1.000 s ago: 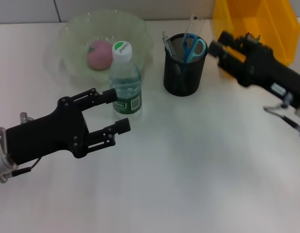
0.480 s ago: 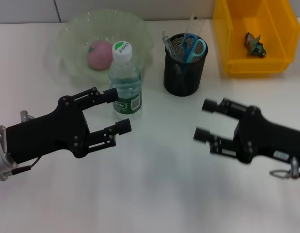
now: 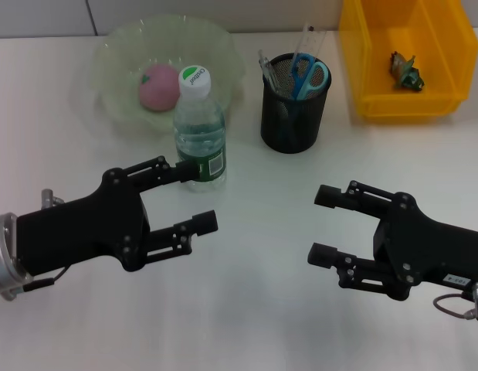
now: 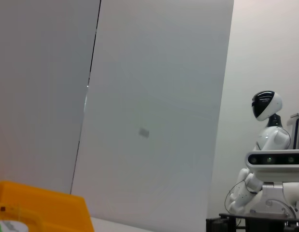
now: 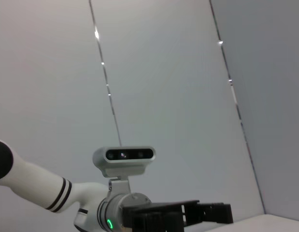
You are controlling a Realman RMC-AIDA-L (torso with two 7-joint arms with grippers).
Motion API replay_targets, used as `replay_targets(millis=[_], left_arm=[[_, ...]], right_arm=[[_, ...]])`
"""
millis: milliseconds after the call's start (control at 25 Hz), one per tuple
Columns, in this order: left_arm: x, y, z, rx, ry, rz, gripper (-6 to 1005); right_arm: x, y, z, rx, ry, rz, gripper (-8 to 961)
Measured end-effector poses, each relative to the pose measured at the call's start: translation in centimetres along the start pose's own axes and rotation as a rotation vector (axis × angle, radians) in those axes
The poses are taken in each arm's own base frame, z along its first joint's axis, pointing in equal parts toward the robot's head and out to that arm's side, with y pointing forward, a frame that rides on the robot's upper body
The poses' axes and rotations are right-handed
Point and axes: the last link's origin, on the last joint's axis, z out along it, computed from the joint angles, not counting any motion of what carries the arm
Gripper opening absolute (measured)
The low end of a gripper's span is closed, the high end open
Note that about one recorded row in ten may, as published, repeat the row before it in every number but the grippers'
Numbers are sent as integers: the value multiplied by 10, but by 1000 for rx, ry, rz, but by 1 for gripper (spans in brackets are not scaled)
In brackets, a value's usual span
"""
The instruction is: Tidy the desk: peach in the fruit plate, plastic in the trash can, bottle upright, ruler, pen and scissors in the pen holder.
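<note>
Bright, even overhead light; soft faint shadows on the desk (image 3: 246, 309); head view sharp, perhaps slightly washed out.

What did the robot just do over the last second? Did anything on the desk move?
The right hand pulled back from the yellow trash can to the near desk, open and empty; a scrap of plastic lies in the can. The left hand shifted slightly, open. Peach, bottle and pen holder stayed put.
</note>
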Motion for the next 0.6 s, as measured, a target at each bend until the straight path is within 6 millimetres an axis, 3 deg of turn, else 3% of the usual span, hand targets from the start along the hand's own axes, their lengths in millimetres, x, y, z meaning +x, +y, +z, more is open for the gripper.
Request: replay_targets(millis=[600], left_arm=[[-22, 20, -14, -52, -97, 12, 725]], right_arm=[[-2, -3, 11, -92, 68, -25, 752]])
